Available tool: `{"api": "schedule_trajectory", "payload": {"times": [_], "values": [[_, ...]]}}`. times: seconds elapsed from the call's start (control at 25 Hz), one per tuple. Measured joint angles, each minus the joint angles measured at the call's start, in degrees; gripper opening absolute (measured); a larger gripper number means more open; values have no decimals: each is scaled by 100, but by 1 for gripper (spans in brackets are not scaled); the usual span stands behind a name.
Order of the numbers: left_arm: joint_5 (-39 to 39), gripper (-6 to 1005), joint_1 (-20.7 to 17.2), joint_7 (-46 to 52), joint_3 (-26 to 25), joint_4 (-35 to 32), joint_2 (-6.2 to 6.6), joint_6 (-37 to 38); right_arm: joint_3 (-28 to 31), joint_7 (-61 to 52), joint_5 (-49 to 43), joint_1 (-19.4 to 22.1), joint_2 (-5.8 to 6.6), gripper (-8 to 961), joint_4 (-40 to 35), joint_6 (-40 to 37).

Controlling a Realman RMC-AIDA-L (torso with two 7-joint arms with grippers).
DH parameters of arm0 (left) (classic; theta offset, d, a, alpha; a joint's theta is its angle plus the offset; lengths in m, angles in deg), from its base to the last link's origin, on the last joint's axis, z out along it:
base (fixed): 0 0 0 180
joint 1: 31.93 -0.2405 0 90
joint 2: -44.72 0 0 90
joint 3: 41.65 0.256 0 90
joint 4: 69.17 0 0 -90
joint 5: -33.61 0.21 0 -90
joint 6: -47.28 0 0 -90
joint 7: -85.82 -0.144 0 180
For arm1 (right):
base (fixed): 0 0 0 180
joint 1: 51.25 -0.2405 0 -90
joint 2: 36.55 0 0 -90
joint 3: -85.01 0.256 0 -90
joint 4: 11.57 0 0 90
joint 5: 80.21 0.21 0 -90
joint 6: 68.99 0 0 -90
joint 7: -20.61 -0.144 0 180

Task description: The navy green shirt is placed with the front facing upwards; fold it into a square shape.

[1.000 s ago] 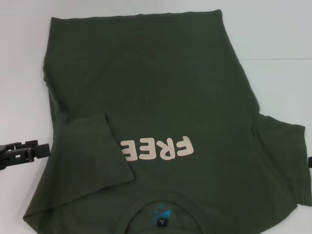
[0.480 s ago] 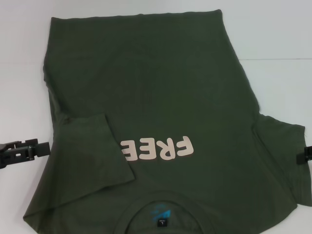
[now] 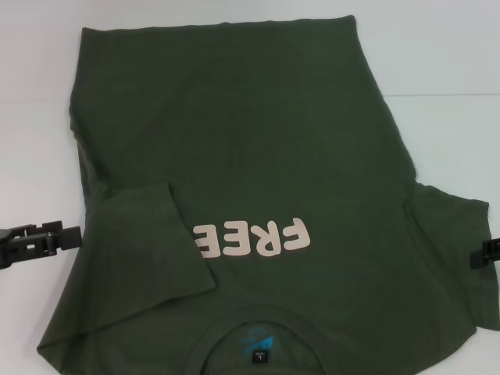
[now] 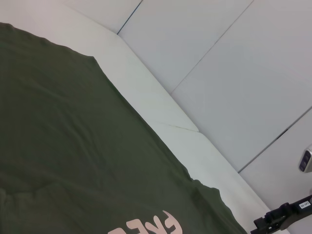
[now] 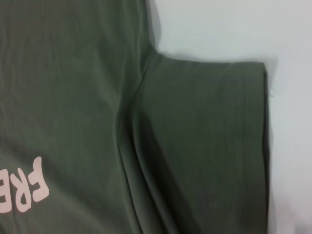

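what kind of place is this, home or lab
Most likely a lab or test bench, not a home. The navy green shirt lies on a plain white table, bare pale panels stand behind it, and the left gripper and right gripper wait at either side.

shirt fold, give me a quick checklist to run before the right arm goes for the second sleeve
1. Navy green shirt lies front up, lettering showing: ok.
2. Left sleeve already folded in over the chest: ok.
3. Right sleeve lies spread flat on the table, not yet folded: ok, ready to pick.
4. Right gripper at the sleeve's outer edge: ok; whether it touches the cloth: cannot tell.
5. Left gripper beside the shirt's left edge, off the cloth: ok.
6. Body cloth smooth: not ok, a crease runs by the right armpit.
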Motion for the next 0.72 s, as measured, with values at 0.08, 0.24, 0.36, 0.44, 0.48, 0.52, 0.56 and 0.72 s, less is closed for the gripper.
{"api": "schedule_trajectory", "payload": {"times": [0.08, 0.24, 0.36, 0.44, 0.48, 0.52, 0.56, 0.72], "values": [[1, 907, 0, 0, -3, 0, 0, 0, -11, 11, -1, 0, -14, 880, 10, 22], [5, 907, 9, 1, 6, 0, 0, 0, -15, 20, -12, -9, -33, 880, 10, 43], [8, 907, 16, 1, 8, 0, 0, 0, -15, 24, -14, -11, -41, 880, 10, 63], [9, 907, 21, 1, 0, 0, 0, 1, -16, 31, -15, -11, -50, 880, 10, 75], [10, 907, 23, 1, -2, 0, 0, 1, -15, 38, -16, -11, -55, 880, 11, 80], [10, 907, 26, 1, -3, 0, 0, 1, -15, 45, -19, -11, -59, 880, 17, 87], [10, 907, 29, 1, -3, 0, 0, 1, -15, 58, -20, -11, -62, 880, 33, 104], [10, 907, 38, 1, -5, 0, 0, 1, -15, 80, -8, -18, -66, 880, 94, 141]]}}
